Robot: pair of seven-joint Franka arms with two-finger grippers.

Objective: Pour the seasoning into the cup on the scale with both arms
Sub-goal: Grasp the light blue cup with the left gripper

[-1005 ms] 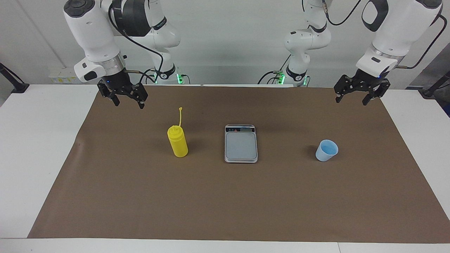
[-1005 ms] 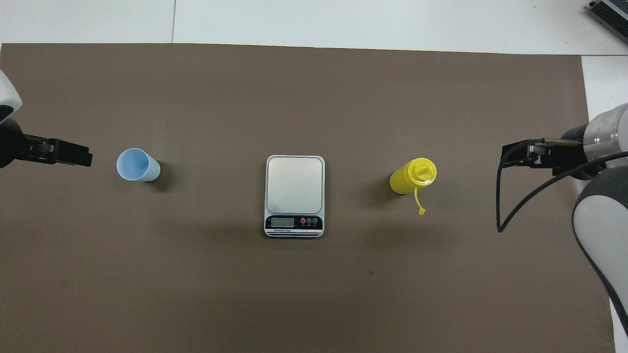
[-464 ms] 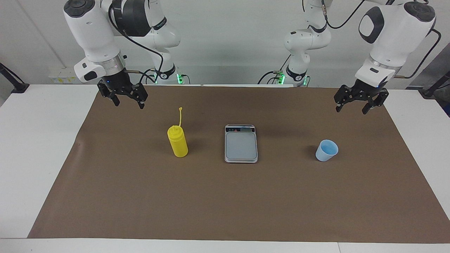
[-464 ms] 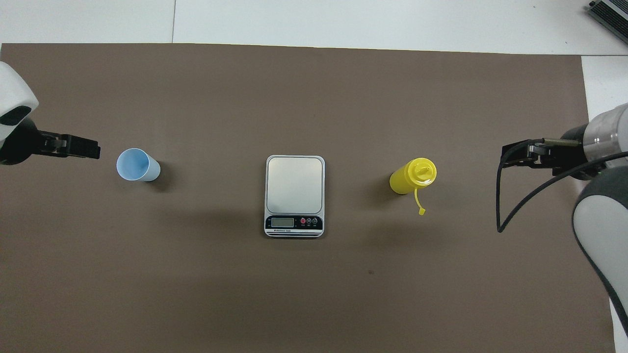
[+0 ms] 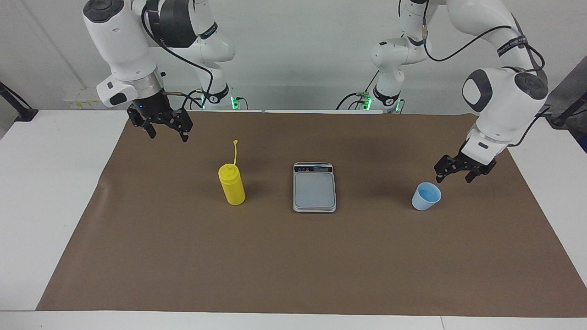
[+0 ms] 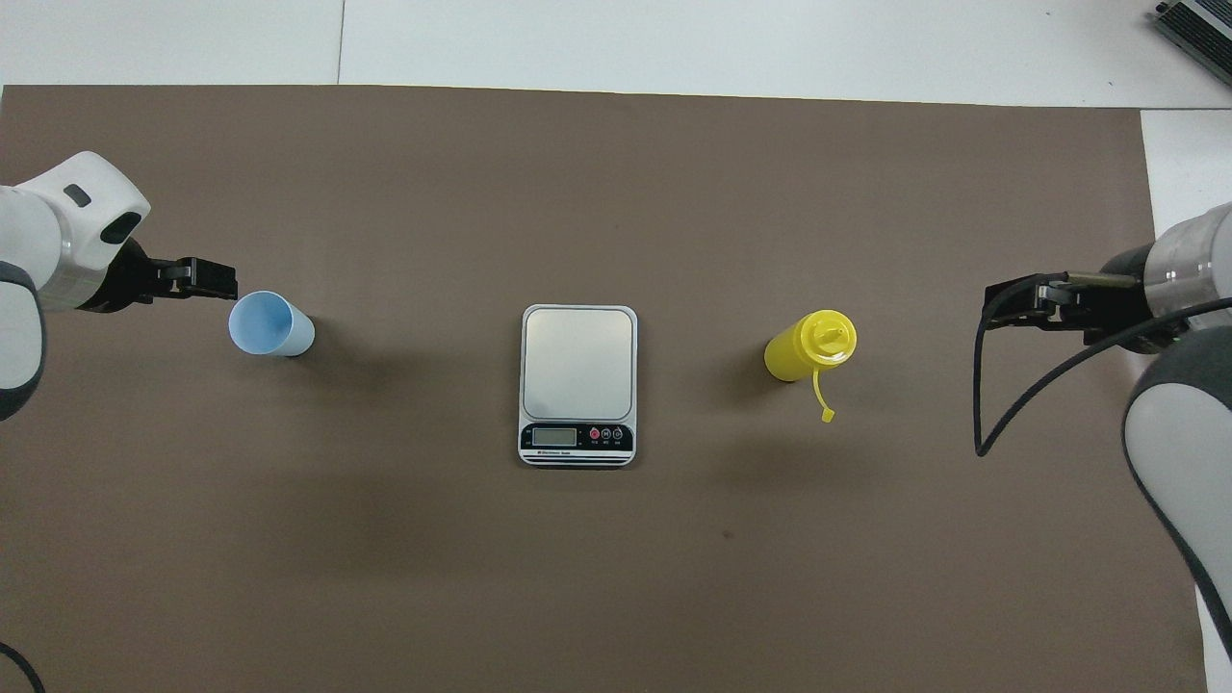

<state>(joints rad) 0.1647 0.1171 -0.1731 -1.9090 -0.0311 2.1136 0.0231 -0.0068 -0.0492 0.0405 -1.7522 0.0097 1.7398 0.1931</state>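
The pale blue cup (image 5: 426,196) (image 6: 269,324) stands upright on the brown mat toward the left arm's end of the table, well apart from the scale. The silver scale (image 5: 314,188) (image 6: 577,371) lies mid-table with nothing on it, its display edge toward the robots. Toward the right arm's end stands the yellow seasoning bottle (image 5: 231,185) (image 6: 808,348), its cap strap hanging loose. My left gripper (image 5: 453,177) (image 6: 219,279) is open, still well above the cup's rim, to one side and not touching it. My right gripper (image 5: 168,136) (image 6: 996,306) hangs open, high and clear of the bottle.
A brown paper mat (image 5: 293,256) covers most of the white table (image 5: 50,183), with bare white strips at both ends. A dark device (image 6: 1198,29) sits at the corner farthest from the robots at the right arm's end.
My left gripper has come down and moved in from the mat's edge to above and to one side of the cup. The right arm has stayed still, and nothing on the table has moved.
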